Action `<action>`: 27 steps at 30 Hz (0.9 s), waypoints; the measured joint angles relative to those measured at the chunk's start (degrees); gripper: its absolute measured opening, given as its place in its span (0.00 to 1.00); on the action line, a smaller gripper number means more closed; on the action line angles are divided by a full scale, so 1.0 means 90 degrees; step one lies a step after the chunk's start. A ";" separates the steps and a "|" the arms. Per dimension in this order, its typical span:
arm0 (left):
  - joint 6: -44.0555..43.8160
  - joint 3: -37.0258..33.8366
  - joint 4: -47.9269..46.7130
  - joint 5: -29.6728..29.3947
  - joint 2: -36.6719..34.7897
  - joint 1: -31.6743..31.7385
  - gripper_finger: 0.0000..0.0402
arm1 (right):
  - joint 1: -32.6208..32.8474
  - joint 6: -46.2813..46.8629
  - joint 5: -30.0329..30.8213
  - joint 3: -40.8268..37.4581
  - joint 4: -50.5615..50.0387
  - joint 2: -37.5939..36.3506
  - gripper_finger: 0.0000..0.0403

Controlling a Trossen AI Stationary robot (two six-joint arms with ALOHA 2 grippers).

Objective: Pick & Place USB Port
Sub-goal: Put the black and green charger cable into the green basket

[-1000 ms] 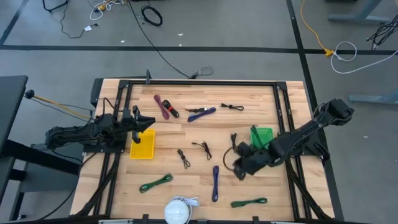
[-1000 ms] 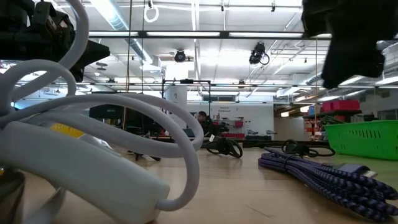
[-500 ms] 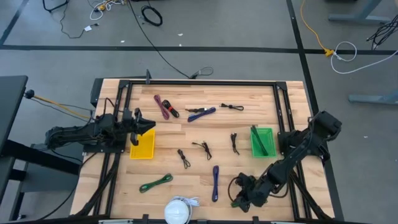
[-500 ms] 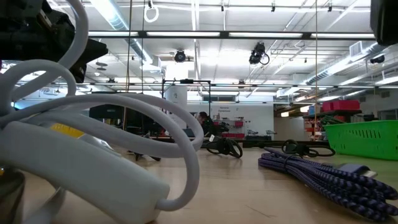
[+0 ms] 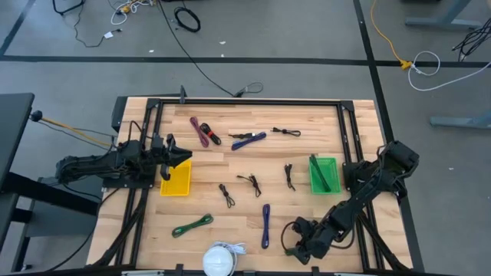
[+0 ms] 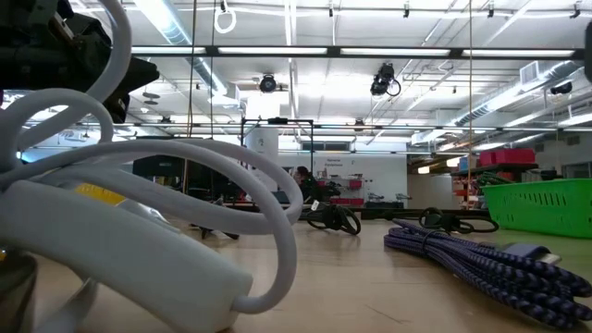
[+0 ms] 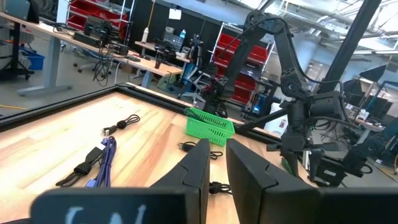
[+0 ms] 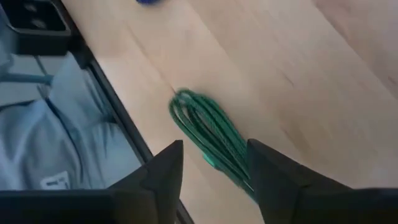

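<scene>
Hovering low over the front right part of the tabletop [image 5: 230, 218], the right gripper [image 5: 295, 247] has its jaws spread apart with nothing between them. Its wrist view looks straight down on a coiled green cable [image 8: 211, 140], which lies flat on the wood close to the tabletop's edge; the bundle runs from ahead of the jaws into the gap between them.

That green cable looks like the thing to take next. I judge it light and soft: a bundle of thin loops that will flex and sag once lifted, and whose strands could slip apart if caught at one end only. The best hold is probably across the middle of the bundle, where the loops lie tightly side by side, with the jaws straddling its width.

A green bin [image 5: 323, 174] stands farther back on the right side, well apart from the cable, and seems a likely place for it.

The left gripper [image 5: 175, 156] waits above the yellow bin [image 5: 176, 182] at the left side, jaws nearly together and empty.
</scene>
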 joint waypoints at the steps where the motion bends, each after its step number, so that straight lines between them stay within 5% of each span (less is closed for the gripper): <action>1: 0.0000 -0.0002 0.0001 0.0000 0.0001 0.0000 0.14 | 0.0001 0.0000 -0.0042 0.0000 -0.0078 0.0000 0.44; 27: 0.0000 -0.0001 -0.0003 -0.0002 0.0001 0.0000 0.14 | 0.0256 -0.0346 -0.0498 0.0019 -0.0798 0.0155 0.44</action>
